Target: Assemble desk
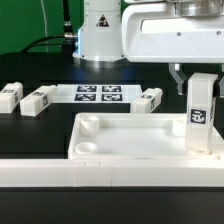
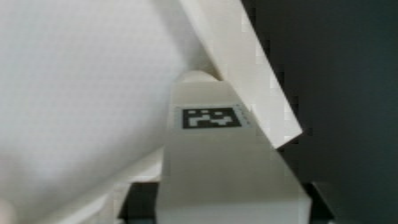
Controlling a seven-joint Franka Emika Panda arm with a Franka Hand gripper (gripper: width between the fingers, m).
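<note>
White panel (image 1: 130, 138): exterior view; it lies flat in the foreground, with a raised rim and round sockets at the two corners on the view's left.
Leg (image 1: 200, 115): it stands upright at the panel's near corner on the view's right, with its lower end inside the rim and its tag facing the camera. I cannot tell whether it is seated in a socket.
Fingers (image 1: 198, 78): mine are clamped on the leg's top end, one on each side, with my hand straight above.
Loose legs: three lie flat beyond the panel, two (image 1: 10, 97) (image 1: 37, 100) on the view's left and one (image 1: 150, 99) nearer the middle.
Marker board (image 1: 98, 94): it lies flat between those loose legs.
Rail (image 1: 100, 172): long and white, it runs along the panel's near edge.
Base (image 1: 98, 30): my white column stands behind the marker board.
Leg, wrist view (image 2: 222, 170): it is a white wedge leading away from the camera, with a black-and-white tag (image 2: 214, 117) on it.
Fingers, wrist view (image 2: 228, 208): my dark tips show on either side of the leg, closed against it.
Panel, wrist view (image 2: 71, 110): it is a broad white surface beside the leg, and its edge against the leg is too blurred to trace.
</note>
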